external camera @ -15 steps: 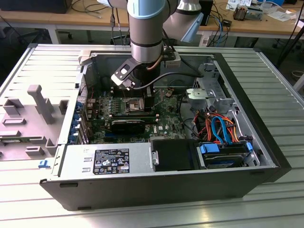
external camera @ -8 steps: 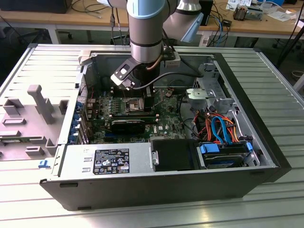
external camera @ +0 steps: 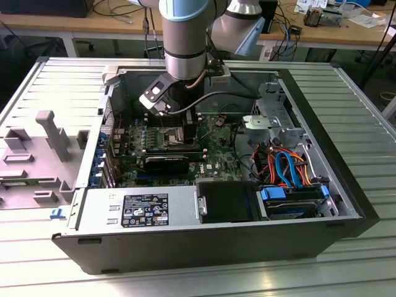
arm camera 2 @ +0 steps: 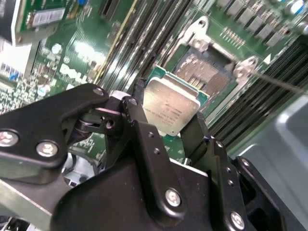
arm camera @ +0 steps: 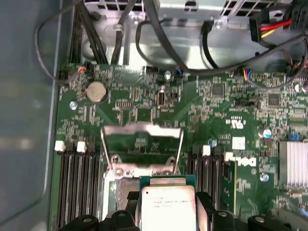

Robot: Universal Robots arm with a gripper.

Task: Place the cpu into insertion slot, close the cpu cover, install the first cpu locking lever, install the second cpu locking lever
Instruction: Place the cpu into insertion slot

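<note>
Surface/room (exterior view): ribbed metal desk (external camera: 356, 105). Open PC case (external camera: 185, 247) lies flat on it with the side panel off. Grey plastic fixture (external camera: 43, 142) sits on the desk at the case's 9 o'clock. Wooden desks (external camera: 74, 25) w/ cables run along the room's 12 o'clock side.

Inside case: green motherboard (external camera: 219, 148) approx. centre. Power supply (external camera: 142, 207) along the 6 o'clock wall. Drive bay w/ orange + blue cables (external camera: 288, 167) at approx. 4 o'clock. Arm (external camera: 185, 37) comes down from 12 o'clock over mid-board.

End effector (arm camera 2: 168, 115): black fingers (arm camera 2: 139, 120) partly closed, clamped on two opposite edges of the cpu (arm camera 2: 171, 108). The cpu's metal top faces the camera in both wrist views.

Cpu position: held over the board, just beside/partly over the insertion slot (arm camera 2: 204, 72), not seated. The slot's dark centre is uncovered. Can't tell whether a chip edge touches the slot rim.

Cpu cover (arm camera: 144, 129): flipped up and standing open on the slot's side away from the fingers; board visible thru its window.

Long black memory slots (arm camera: 77, 187) flank the slot on both sides.
</note>
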